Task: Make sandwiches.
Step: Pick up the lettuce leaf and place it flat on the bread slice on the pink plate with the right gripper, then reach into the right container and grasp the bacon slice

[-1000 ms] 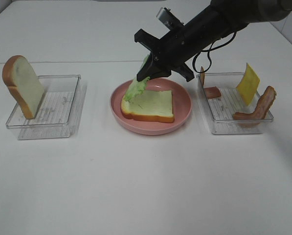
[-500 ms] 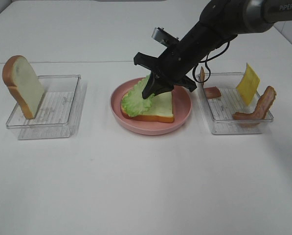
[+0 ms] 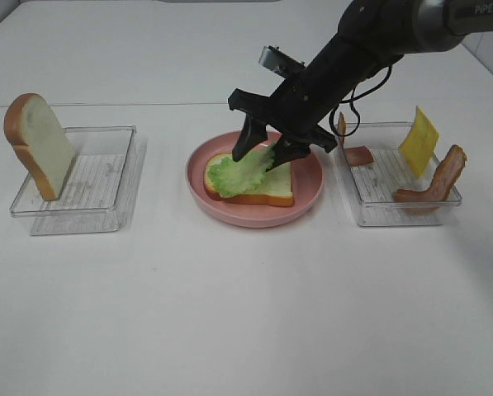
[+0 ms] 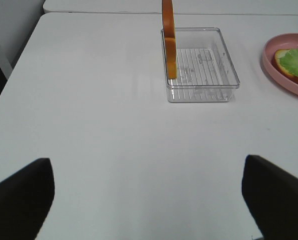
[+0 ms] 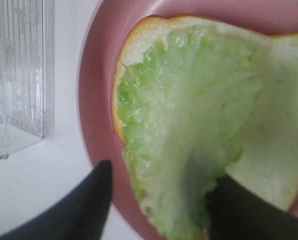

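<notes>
A white bread slice with tan crust lies on the pink plate. A green lettuce leaf lies flat on it. My right gripper hangs just above the plate, jaws spread, with the leaf's near end between the fingers. In the right wrist view the lettuce covers most of the bread, and the gripper is open around the leaf's end. A second bread slice leans upright in the left tray. My left gripper is open and empty over the table, and is out of the exterior view.
The right clear tray holds a yellow cheese square, a long bacon strip on its rim and a smaller piece. The left wrist view shows the bread edge-on, its tray and the plate's rim.
My right gripper came down with the hanging lettuce, laid it flat on the bread slice, and its jaws have spread open. The left side has not changed.
</notes>
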Tool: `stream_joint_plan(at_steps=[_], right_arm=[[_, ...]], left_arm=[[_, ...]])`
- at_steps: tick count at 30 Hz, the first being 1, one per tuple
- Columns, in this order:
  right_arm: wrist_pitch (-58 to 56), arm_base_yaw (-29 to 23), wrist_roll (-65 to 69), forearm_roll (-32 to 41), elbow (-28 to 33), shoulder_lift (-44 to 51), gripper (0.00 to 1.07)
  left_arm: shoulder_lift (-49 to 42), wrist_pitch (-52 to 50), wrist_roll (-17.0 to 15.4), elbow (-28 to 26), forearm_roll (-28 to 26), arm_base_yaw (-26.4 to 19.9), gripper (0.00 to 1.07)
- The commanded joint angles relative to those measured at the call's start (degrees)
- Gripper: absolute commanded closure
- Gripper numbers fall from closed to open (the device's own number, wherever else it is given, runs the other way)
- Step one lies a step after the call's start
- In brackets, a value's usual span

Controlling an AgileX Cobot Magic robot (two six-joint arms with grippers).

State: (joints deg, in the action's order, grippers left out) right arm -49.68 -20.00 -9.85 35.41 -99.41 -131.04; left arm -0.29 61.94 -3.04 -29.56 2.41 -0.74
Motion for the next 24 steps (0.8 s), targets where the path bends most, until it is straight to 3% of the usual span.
stream_joint_plan(at_steps=[1,17,21,24], right_arm=[[-0.06,0.06,-0.52,-1.60,-0.29,3.32,0.12],[-2.92,0.06,2.46,-16.16,-0.29,15.01,0.11],[-5.79,0.29,8.88,-25.95,-4.30,15.99,0.11],[-6.07,0.74,9.85,-28.19,-5.67,15.87,0.11]], left_arm=[[-1.20,-0.63,0.00,0.00,-0.46,0.11,0.13],[-1.20,-0.63,0.00,0.00,-0.46,0.11,0.13],[-1.20,-0.63,0.00,0.00,-0.46,0.11,0.13],[-1.20,-0.63,0.00,0.00,-0.46,0.11,0.13]])
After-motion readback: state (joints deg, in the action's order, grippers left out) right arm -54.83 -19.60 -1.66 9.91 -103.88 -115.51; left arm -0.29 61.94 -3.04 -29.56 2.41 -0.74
